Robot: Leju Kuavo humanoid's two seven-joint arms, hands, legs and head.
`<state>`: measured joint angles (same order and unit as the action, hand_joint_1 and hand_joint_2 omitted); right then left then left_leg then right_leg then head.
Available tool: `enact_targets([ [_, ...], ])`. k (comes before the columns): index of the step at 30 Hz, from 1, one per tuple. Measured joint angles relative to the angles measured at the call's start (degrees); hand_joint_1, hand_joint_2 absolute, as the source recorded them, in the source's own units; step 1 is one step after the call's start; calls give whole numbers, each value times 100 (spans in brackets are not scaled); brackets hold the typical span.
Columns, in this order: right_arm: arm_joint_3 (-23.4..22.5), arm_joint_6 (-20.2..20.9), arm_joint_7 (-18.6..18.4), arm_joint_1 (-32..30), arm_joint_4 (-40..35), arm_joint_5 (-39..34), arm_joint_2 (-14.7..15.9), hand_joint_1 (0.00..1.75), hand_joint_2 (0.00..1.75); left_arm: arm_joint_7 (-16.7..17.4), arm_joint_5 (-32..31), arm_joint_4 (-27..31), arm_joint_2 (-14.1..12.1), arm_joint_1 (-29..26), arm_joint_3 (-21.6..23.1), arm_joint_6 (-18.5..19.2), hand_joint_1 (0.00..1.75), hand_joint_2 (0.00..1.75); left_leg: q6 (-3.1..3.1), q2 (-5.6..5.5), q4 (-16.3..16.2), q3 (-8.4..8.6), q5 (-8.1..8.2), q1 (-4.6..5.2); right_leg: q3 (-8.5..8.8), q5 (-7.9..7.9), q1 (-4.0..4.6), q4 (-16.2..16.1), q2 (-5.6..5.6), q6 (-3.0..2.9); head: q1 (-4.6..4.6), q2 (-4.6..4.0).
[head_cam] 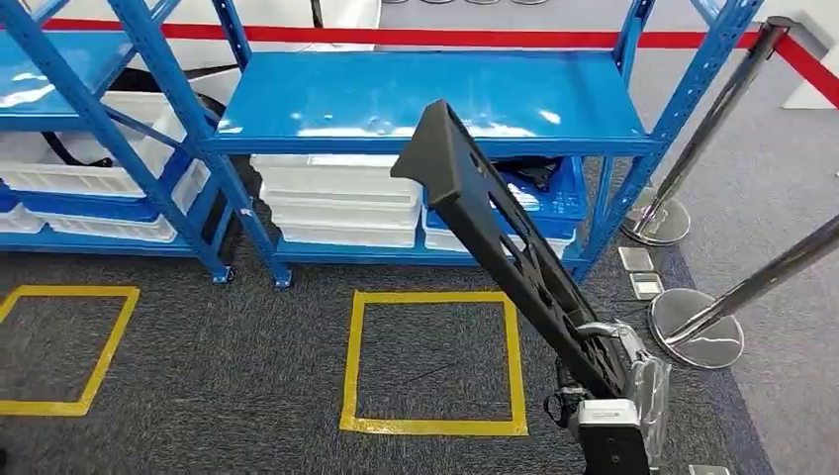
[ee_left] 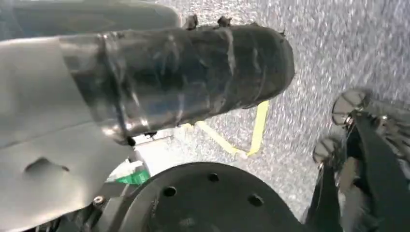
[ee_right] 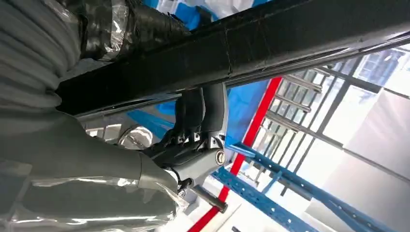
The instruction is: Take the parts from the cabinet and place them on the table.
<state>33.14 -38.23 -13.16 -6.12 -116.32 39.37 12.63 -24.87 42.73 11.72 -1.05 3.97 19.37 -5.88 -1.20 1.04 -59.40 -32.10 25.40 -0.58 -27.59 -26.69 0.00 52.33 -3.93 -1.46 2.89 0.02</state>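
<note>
A long black bar-shaped part (head_cam: 495,228) slants up from the lower right to the front of the blue cabinet's shelf (head_cam: 396,99). My right hand (head_cam: 615,388) grips its lower end; in the right wrist view the part (ee_right: 251,48) runs across the hand (ee_right: 96,159), whose fingers wrap under it. My left hand (ee_left: 183,77) hangs over the grey carpet, its tape-wrapped thumb straight and its dark fingers (ee_left: 367,145) apart, with nothing in it.
White bins (head_cam: 336,203) and a blue bin (head_cam: 549,193) sit on the cabinet's lower level. A second blue rack (head_cam: 59,79) stands at the left. Yellow tape squares (head_cam: 432,361) mark the carpet. Chrome stanchions (head_cam: 698,332) and a red belt (head_cam: 396,37) border the right and back.
</note>
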Motion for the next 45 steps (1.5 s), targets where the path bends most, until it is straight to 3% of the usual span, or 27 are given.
enact_targets([
  [1,15,0,-24,14,0,22,13,175,175,20,-9,2,-2,13,2,-13,0,0,49,218,439,258,31,30,-9,-12,9,19,-49,21,0,0],
  [2,22,0,-31,20,0,28,20,175,175,33,-46,2,-13,31,4,-58,0,0,96,288,552,323,55,104,-26,-15,33,42,-103,57,-4,0],
  [6,42,0,-19,34,0,22,26,175,175,40,-190,2,-9,32,70,-518,0,0,248,56,626,268,3,60,-7,-27,40,51,-273,188,2,0],
  [7,48,0,-20,41,7,17,35,175,175,20,-212,2,7,26,88,-555,0,0,280,9,638,269,-23,37,-48,-125,21,149,27,236,-15,0],
  [9,63,0,-13,42,11,-33,48,175,175,-50,-234,2,24,45,136,-573,0,0,333,-93,633,218,-63,21,-442,-603,-7,1006,328,276,-15,0],
  [11,103,0,-13,41,41,-81,63,175,175,-111,-260,2,59,56,142,-568,0,0,341,-220,623,166,-96,26,-937,-976,-16,2018,372,295,-13,0],
  [12,124,0,-13,42,66,-87,70,175,175,-199,-299,2,63,54,148,-609,0,0,336,-300,612,147,-107,28,-1039,-957,-15,2188,373,293,-13,0],
  [13,138,0,-15,44,83,-88,72,175,175,-252,-315,2,63,51,157,-636,0,0,327,-371,598,140,-113,28,-973,-798,-15,2037,375,280,-13,0],
  [15,170,0,-15,52,114,-90,72,175,175,-319,-343,2,63,45,195,-680,0,0,306,-525,569,133,-125,29,-494,-226,-15,1026,441,219,-13,0],
  [16,179,0,-15,60,122,-88,72,175,175,-332,-348,2,63,49,203,-682,0,0,293,-589,565,129,-134,26,-232,11,-16,481,608,177,-15,0],
  [17,184,0,-15,73,129,-90,74,175,175,-334,-350,2,72,58,219,-686,0,0,262,-633,560,99,-152,22,-103,16,-26,182,876,122,-13,0],
  [19,201,0,-17,82,144,-92,72,175,175,-337,-350,2,77,69,247,-699,0,0,182,-758,530,10,-183,18,-118,25,-14,106,781,150,-9,0],
  [21,223,0,-17,85,153,-94,74,175,175,-337,-352,2,72,37,275,-712,0,0,103,-884,560,-14,-223,-1,-111,55,-8,88,664,100,-9,0],
  [22,225,0,-17,95,155,-96,77,175,175,-339,-354,2,39,32,282,-713,0,0,91,-811,520,-15,-197,5,-94,111,-60,17,567,65,-7,0],
  [24,258,0,2,110,168,-157,72,175,175,-352,-367,0,35,40,297,-710,0,0,40,-315,-80,-297,250,17,-96,135,-55,-10,443,22,31,0],
  [26,282,0,42,107,197,-289,72,175,175,-383,-393,2,2,46,313,-697,0,0,-10,-182,-1014,-703,698,-12,-117,137,-53,-7,292,23,31,0],
  [27,299,0,72,107,219,-322,72,175,175,-402,-409,2,-13,45,330,-715,0,0,-38,-163,-1332,-821,794,-31,-128,137,-53,-1,201,24,31,0],
  [28,323,0,103,108,238,-345,72,175,175,-420,-420,2,-17,40,341,-730,0,0,-55,-149,-1312,-771,727,-44,-134,138,-55,8,126,28,31,0],
  [30,337,0,131,109,269,-354,72,175,175,-446,-439,2,-26,32,359,-752,0,0,-65,-78,-518,-284,329,-57,-144,123,-63,49,-17,54,33,0],
  [31,339,0,144,111,280,-352,72,175,175,-455,-444,2,-33,36,376,-763,0,0,-61,41,39,50,129,-58,-144,106,-68,79,-74,84,33,0],
  [32,347,0,160,110,282,-350,70,175,175,-472,-459,2,-35,48,393,-787,0,0,-40,317,479,294,135,-51,-143,84,-50,117,-141,123,37,0],
  [37,356,0,313,28,289,-389,70,175,175,-523,-522,2,-35,44,459,-817,0,0,206,26,477,214,48,-46,-127,59,-49,129,-306,321,24,0],
  [39,330,0,424,-72,289,-443,72,175,175,-540,-538,2,4,43,476,-837,0,0,268,-57,479,175,7,-58,-313,-287,-67,562,227,375,13,0],
  [41,299,0,527,-182,299,-507,70,175,175,-540,-540,2,37,52,483,-857,0,0,310,-188,475,114,-22,-36,-813,-795,-64,1626,360,382,13,0],
  [42,297,0,553,-215,310,-518,72,175,175,-540,-542,2,46,52,485,-859,0,0,319,-251,472,93,-32,-21,-989,-906,-63,1977,373,373,13,0],
  [43,291,0,568,-246,324,-525,72,175,175,-542,-542,2,55,45,487,-859,0,0,327,-338,469,76,-45,-1,-1093,-908,-60,2170,376,348,13,0],
  [45,275,0,577,-273,341,-535,72,175,175,-542,-542,2,57,33,496,-859,0,0,326,-489,467,80,-63,32,-838,-520,-44,1611,393,265,13,0],
])
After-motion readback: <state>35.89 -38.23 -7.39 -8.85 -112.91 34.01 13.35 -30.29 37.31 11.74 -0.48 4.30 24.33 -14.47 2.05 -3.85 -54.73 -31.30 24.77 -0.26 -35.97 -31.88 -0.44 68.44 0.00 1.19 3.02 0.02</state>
